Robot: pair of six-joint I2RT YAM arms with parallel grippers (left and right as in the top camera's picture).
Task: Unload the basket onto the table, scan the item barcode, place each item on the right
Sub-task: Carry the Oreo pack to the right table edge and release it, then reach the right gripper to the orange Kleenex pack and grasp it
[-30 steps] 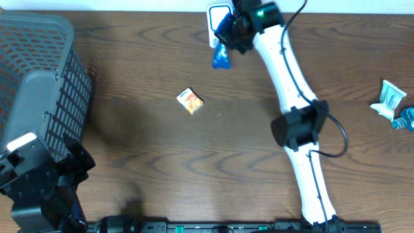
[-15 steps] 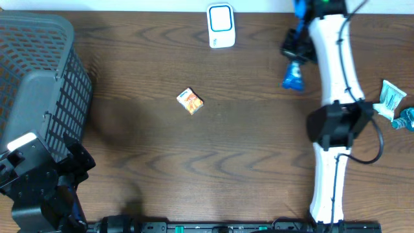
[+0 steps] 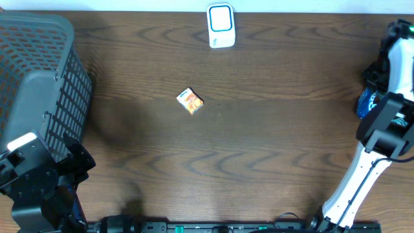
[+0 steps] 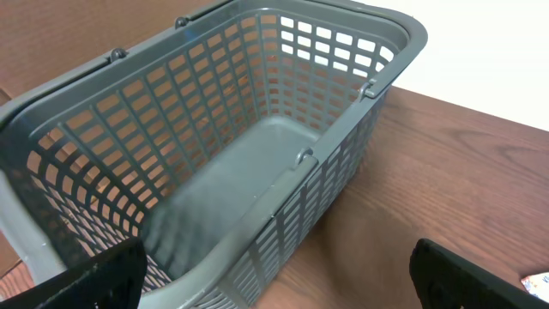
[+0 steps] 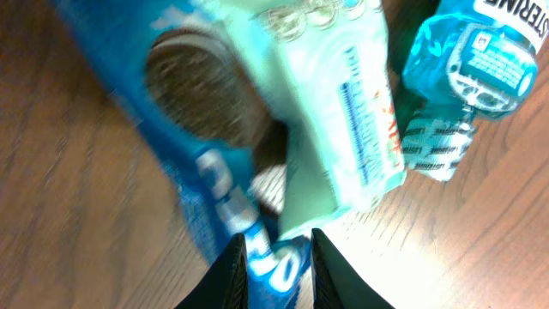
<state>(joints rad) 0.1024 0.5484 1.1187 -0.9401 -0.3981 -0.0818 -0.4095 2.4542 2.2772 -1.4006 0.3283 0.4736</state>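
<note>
**A:** What is the right claw (image 5: 276, 276) doing?

**B:** Its two black fingertips (image 5: 235, 273) stand a little apart, with the end of the blue packet (image 5: 206, 193) between them. The picture is blurred there, so I cannot tell whether they pinch the packet or sit clear of it.

**A:** Where is that packet?

**B:** It is at the right edge of the worktop (image 3: 259, 149). From overhead it is partly hidden by the right arm (image 3: 372, 175). The wrist view shows it slanting across the wood, with a round dark biscuit printed on it. A mint-green packet (image 5: 343, 103) sits against it, and a blue bottle (image 5: 476, 60) lies just beside that one.

**A:** And the scanner?

**B:** The white scanner (image 3: 220, 26) is at the far edge, about midway along and well apart from the blue packet. A small orange box (image 3: 190, 101) lies on bare wood nearer the middle of the worktop.

**A:** And the left claw?

**B:** The left claw (image 4: 274, 257) is released, with its dark fingers spread wide and nothing between them. It is at the near left corner and faces the grey basket (image 4: 214, 112), which stands along the left edge.
</note>
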